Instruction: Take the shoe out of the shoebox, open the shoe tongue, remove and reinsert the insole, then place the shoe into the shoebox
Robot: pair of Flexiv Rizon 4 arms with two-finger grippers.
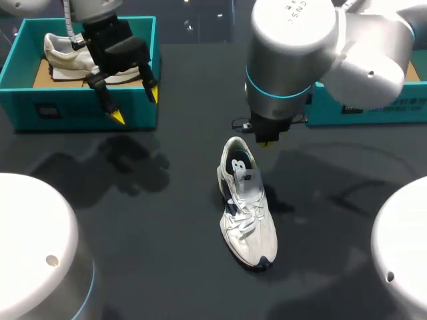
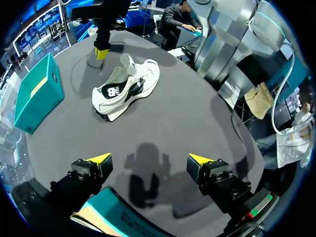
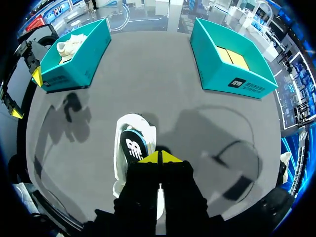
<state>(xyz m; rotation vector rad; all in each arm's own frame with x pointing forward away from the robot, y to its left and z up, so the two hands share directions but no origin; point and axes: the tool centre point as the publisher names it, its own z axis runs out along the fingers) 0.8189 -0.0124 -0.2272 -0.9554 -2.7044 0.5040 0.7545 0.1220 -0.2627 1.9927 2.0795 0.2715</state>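
Note:
A white shoe with navy trim lies on the dark table, toe toward the front, its dark insole showing through the opening. My right gripper is shut with nothing visible between its tips, and hangs just behind the shoe's heel. In the right wrist view the same gripper sits over the shoe. My left gripper stands open over the front wall of the left teal shoebox. A second pale shoe lies in that box. From the left wrist view, the shoe lies far ahead of the open left gripper.
Another teal shoebox stands at the back right, partly behind my right arm, and shows in the right wrist view with cardboard inside. Dark tabletop lies bare to the left of the shoe.

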